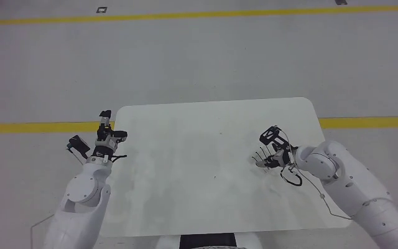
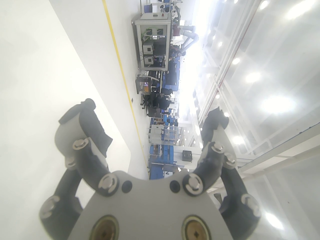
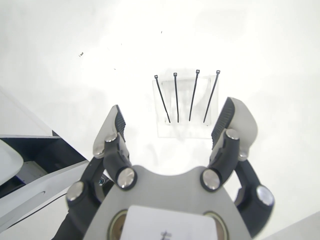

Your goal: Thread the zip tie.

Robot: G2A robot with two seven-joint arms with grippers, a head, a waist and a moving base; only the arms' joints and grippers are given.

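1. The right gripper [image 3: 173, 108] is open, its two ribbed fingers spread wide with nothing between them. It points down at the white worktop [image 3: 75, 13].
2. Just ahead of the right gripper, in line with the gap between its fingers, stands a clear holder on the worktop.
3. Four black zip ties [image 3: 176, 97] stand side by side in that holder, apart from one another and fanned slightly. Their thin tails are at the bottom, and their square heads are at the top. None is threaded, and none touches the gripper.
4. Farther ahead of the right gripper, a small dark speck [image 3: 80, 54] sits on the bare worktop.
5. Well apart from the zip ties, across the worktop, the left gripper [image 2: 152, 108] is also open and holds nothing. It hangs at the worktop's edge, pointing out toward the room beyond.
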